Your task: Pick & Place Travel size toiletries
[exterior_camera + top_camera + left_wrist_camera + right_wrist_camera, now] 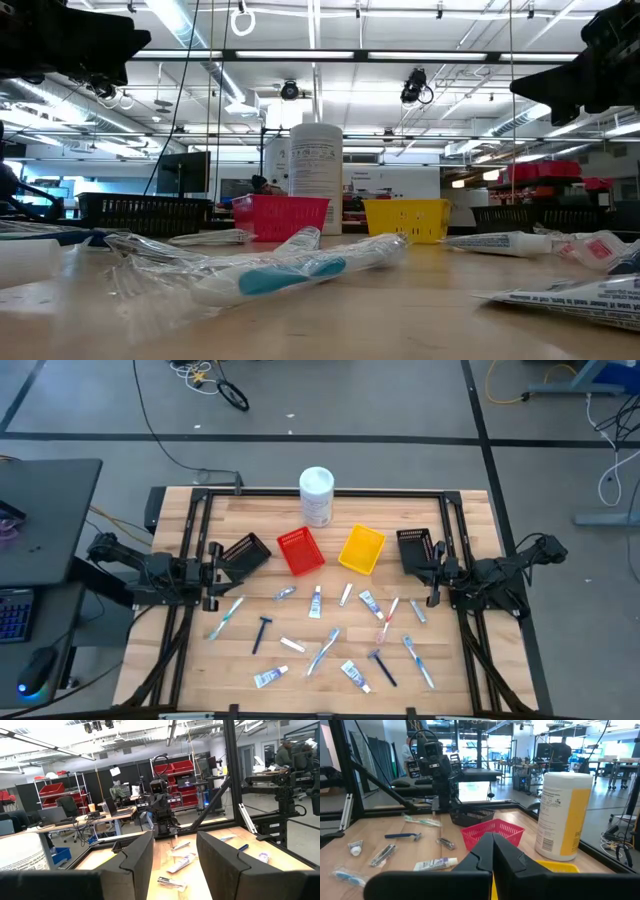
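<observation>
The toiletries (pixel 330 635) lie scattered across the front half of the table (pixel 470 530), none in the bins (pixel 300 550). The left gripper (pixel 212 575) hangs open at the left edge; the right gripper (pixel 432 575) hangs closed at the right. Slippery wrappers could slide from a pinch.

The canister (pixel 317 495) stands at the table's (pixel 470 670) far edge, with four bins (pixel 300 550) in a row just in front of it. The toiletries (pixel 320 650) lie scattered across the near half. The left gripper (pixel 212 573) and right gripper (pixel 432 573) flank the row's outer bins.
</observation>
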